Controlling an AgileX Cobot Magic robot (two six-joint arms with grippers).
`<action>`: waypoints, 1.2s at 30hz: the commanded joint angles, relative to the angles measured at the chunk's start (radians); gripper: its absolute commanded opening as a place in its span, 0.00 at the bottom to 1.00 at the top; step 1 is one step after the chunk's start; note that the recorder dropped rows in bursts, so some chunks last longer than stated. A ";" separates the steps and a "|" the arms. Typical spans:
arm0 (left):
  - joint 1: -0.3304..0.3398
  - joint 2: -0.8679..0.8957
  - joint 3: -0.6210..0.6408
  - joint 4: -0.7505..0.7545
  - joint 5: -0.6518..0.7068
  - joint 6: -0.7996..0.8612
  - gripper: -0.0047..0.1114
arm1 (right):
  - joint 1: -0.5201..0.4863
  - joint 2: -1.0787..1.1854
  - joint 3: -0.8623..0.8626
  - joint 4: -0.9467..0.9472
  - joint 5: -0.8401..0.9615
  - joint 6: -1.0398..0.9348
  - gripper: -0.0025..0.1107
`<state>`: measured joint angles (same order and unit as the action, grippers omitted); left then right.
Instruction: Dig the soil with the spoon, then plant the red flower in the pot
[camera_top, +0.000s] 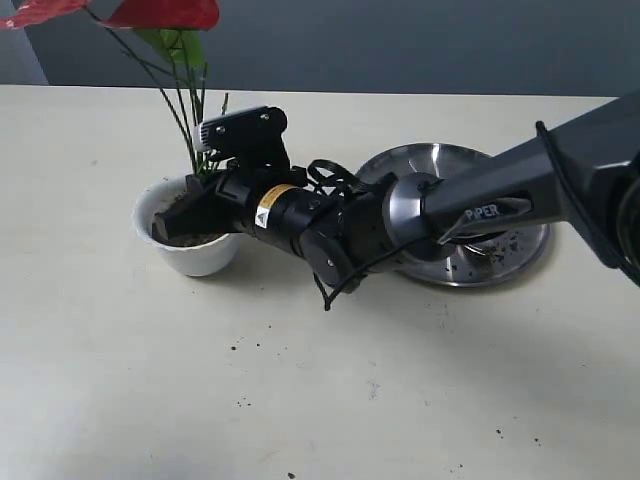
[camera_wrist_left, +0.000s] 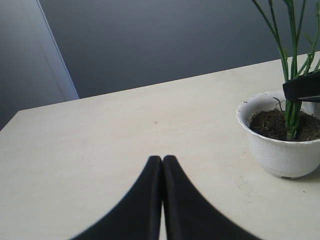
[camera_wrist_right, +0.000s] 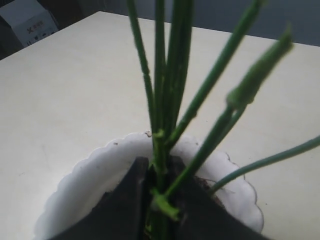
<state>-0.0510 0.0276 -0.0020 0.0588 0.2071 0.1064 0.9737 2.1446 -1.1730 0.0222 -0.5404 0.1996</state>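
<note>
The red flower (camera_top: 165, 12) stands with its green stems (camera_wrist_right: 160, 75) running down into the white scalloped pot (camera_top: 190, 255). Dark soil (camera_wrist_left: 270, 122) fills the pot around the stem base. My right gripper (camera_wrist_right: 159, 167) reaches across from the right and is shut on the stem bundle just above the soil, its fingers (camera_top: 185, 212) over the pot's mouth. My left gripper (camera_wrist_left: 162, 159) is shut on nothing, well above bare table some way from the pot (camera_wrist_left: 280, 150). It lies outside the exterior view. I cannot make out the spoon.
A wide steel plate (camera_top: 520, 255) with soil crumbs lies right of the pot, partly under my right arm (camera_top: 480, 205). Loose soil specks (camera_top: 240, 403) dot the table in front. A white box (camera_wrist_right: 27, 20) sits off the table's far corner.
</note>
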 joint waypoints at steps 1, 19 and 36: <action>-0.002 -0.004 0.002 -0.004 -0.006 -0.005 0.04 | 0.009 0.004 0.015 -0.103 0.079 0.092 0.02; -0.002 -0.004 0.002 -0.004 -0.006 -0.005 0.04 | 0.033 0.011 0.015 -0.123 0.086 0.093 0.02; -0.002 -0.004 0.002 -0.004 -0.006 -0.005 0.04 | 0.033 -0.007 0.013 -0.218 0.097 0.092 0.38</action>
<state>-0.0510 0.0276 -0.0020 0.0588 0.2071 0.1064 1.0048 2.1450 -1.1705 -0.1808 -0.5097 0.2836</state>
